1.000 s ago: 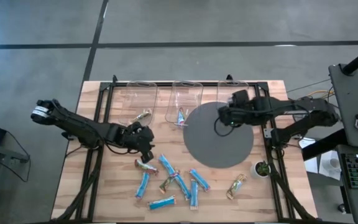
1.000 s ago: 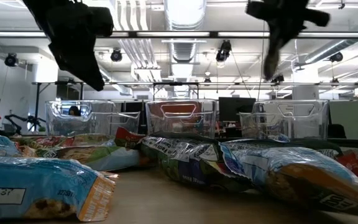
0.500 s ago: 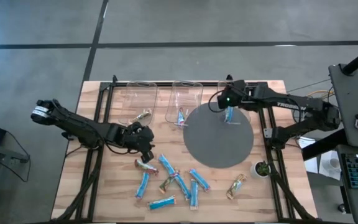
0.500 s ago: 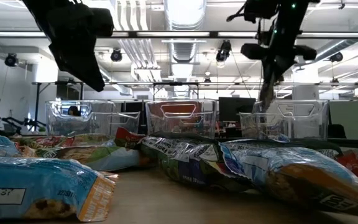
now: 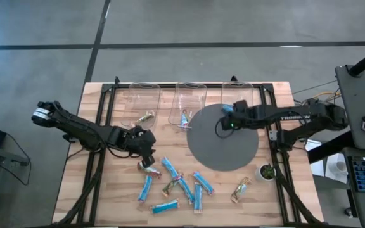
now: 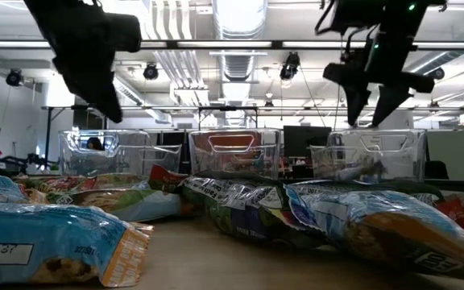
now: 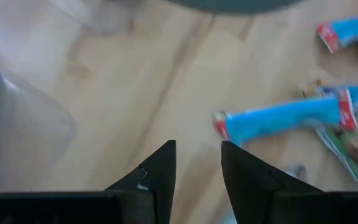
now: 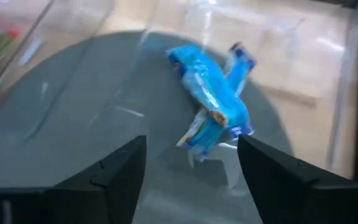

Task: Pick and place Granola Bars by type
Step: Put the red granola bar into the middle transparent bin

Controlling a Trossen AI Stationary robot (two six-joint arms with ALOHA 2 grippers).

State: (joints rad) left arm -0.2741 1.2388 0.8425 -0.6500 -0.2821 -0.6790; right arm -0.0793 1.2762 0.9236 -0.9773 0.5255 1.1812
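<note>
Several granola bars, blue, tan and dark, lie loose on the wooden table's near half (image 5: 176, 183). My left gripper (image 5: 147, 152) hovers over the pile's left end, open, with nothing between its fingers (image 7: 197, 168); a blue bar (image 7: 284, 118) lies just beyond them. My right gripper (image 8: 191, 168) stands open above the right clear bin (image 5: 236, 94). A blue bar (image 8: 211, 99) lies inside that bin, past the fingertips and apart from them. In the low view the right gripper (image 6: 370, 109) hangs over that bin (image 6: 377, 157).
Three clear bins stand in a row at the far side: the left one (image 5: 143, 98) holds a tan bar (image 5: 146, 118), the middle one (image 5: 189, 98) a bar (image 5: 185, 118). A grey disc (image 5: 224, 142) lies before the right bin. A small pot (image 5: 266, 171) stands near the right rail.
My right gripper, shut with nothing hanging below it, has come down over the right bin and opened. A blue bar already lay in the bin.
</note>
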